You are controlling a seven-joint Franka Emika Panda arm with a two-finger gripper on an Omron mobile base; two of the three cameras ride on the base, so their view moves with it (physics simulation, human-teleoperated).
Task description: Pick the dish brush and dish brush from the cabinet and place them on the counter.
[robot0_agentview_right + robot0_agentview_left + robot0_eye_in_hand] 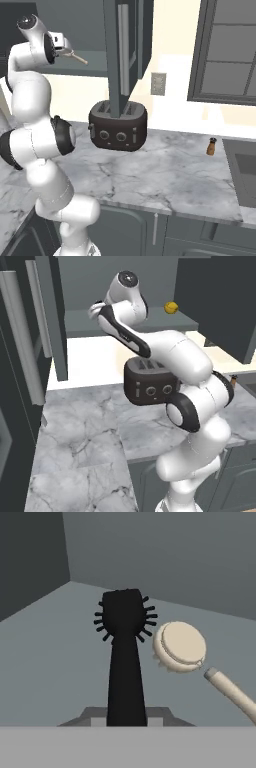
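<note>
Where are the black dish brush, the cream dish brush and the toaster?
black dish brush (124,614): hand view, on its spiky head.
cream dish brush (180,646): hand view, on its round head.
toaster (119,127): right base view, on its front face.

The cream brush (180,647) handle runs off the frame's right edge; the black brush (125,657) handle base is hidden.

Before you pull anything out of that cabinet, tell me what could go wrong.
1. The hand seems closed low on the black brush handle; the long end could swing or slip.
2. The cream brush lies right beside its head and may get dragged off the shelf.
</note>
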